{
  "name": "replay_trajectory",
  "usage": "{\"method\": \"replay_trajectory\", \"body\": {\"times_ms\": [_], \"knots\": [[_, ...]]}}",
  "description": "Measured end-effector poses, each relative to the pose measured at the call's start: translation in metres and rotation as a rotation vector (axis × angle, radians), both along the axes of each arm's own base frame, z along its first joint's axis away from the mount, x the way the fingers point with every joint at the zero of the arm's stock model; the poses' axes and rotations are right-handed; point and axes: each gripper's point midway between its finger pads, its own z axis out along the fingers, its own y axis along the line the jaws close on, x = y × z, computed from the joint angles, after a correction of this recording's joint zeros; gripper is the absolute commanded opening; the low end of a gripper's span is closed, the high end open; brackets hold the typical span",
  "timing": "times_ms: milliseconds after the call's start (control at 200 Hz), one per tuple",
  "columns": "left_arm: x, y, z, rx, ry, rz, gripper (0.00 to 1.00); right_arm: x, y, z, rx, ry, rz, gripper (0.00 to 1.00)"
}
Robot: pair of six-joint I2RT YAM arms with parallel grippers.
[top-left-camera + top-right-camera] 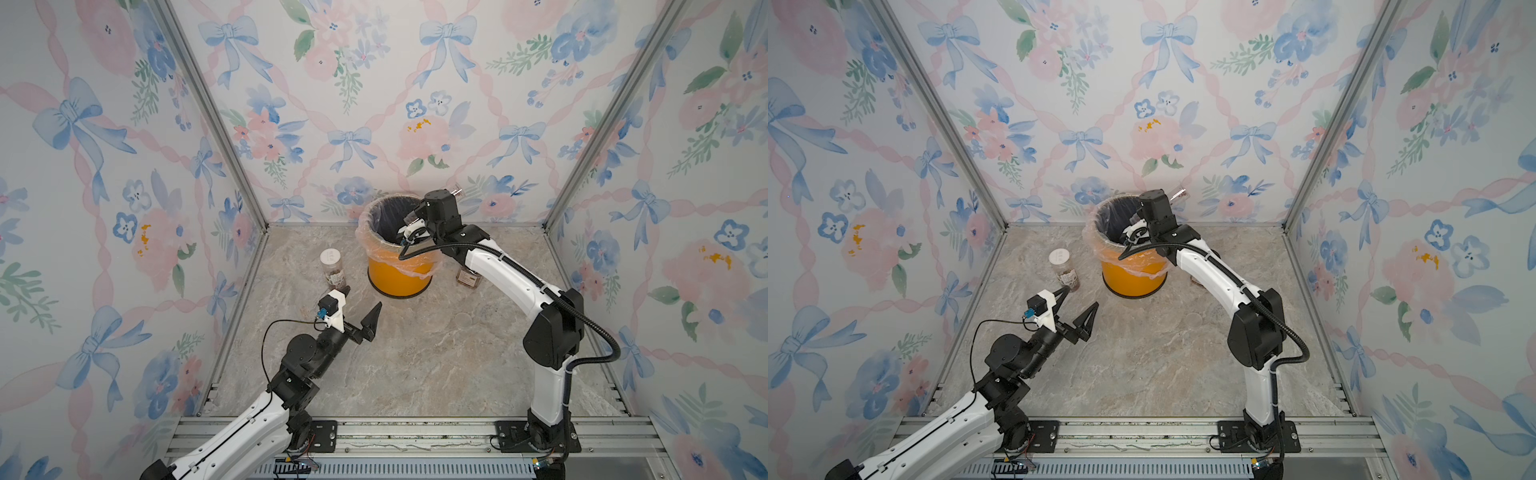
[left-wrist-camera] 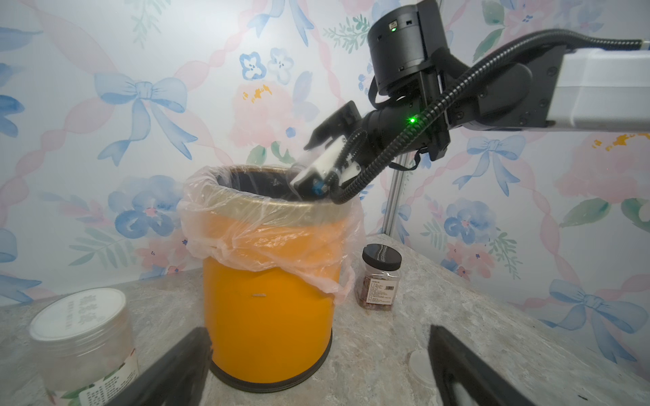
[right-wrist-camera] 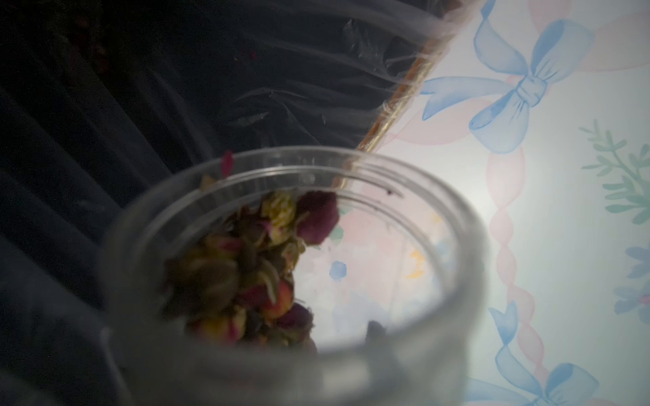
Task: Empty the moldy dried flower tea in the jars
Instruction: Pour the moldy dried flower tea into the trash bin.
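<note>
My right gripper (image 1: 415,218) holds an open clear jar (image 3: 299,246), tipped mouth-down over the orange bin (image 1: 399,274). Reddish and yellowish dried flower tea (image 3: 260,267) is bunched at the jar's mouth, above the bin's dark lined inside. A second jar with a white lid (image 1: 332,270) stands upright left of the bin, with brown tea in it. A third jar with a black lid (image 2: 380,277) stands right of the bin, also holding tea. My left gripper (image 1: 1081,297) is open and empty, raised over the table, just in front of the white-lidded jar.
A thin plastic liner (image 2: 267,225) hangs over the bin's rim. A round translucent lid (image 1: 462,319) lies flat on the marble tabletop, right of centre. Flowered walls close the table in on three sides.
</note>
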Motion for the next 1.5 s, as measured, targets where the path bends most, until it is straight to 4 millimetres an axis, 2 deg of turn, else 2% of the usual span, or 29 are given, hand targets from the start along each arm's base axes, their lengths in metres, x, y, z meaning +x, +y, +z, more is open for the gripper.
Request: {"method": "replay_trajectory", "body": {"times_ms": [80,145,285,395,530,690,780,965,1170,1255,1375,1500], "knots": [[0.008,0.006,0.003,-0.028,0.038,0.031,0.98,0.000,0.000,0.001,0.002,-0.003,0.000,0.54],[0.018,0.011,0.013,-0.059,0.071,0.056,0.98,0.000,0.000,0.001,0.003,-0.004,0.000,0.54],[0.046,0.016,0.054,-0.137,0.129,0.062,0.98,0.001,-0.001,0.006,0.016,-0.017,-0.007,0.55],[0.068,0.013,0.086,-0.181,0.172,0.023,0.97,0.001,-0.002,0.012,0.029,-0.031,-0.013,0.55],[0.088,0.004,0.106,-0.224,0.239,-0.057,0.92,0.000,-0.003,0.015,0.066,-0.034,-0.030,0.56],[0.113,-0.008,0.116,-0.294,0.341,-0.140,0.81,0.000,-0.004,0.010,0.150,-0.019,-0.063,0.55],[0.128,-0.019,0.120,-0.327,0.408,-0.184,0.80,-0.003,-0.002,0.005,0.229,0.020,-0.080,0.54],[0.153,-0.037,0.124,-0.375,0.493,-0.248,0.76,-0.024,0.000,-0.011,0.387,0.198,-0.088,0.54],[0.169,-0.045,0.128,-0.383,0.521,-0.273,0.72,-0.047,0.002,0.005,0.613,0.338,-0.078,0.54],[0.172,-0.045,0.131,-0.378,0.512,-0.279,0.70,-0.052,-0.003,0.013,0.702,0.379,-0.083,0.54],[0.171,-0.045,0.132,-0.356,0.498,-0.287,0.62,-0.054,-0.009,0.021,0.821,0.432,-0.096,0.54],[0.170,-0.051,0.132,-0.333,0.498,-0.328,0.57,-0.056,-0.008,0.024,0.909,0.478,-0.101,0.54]]}}
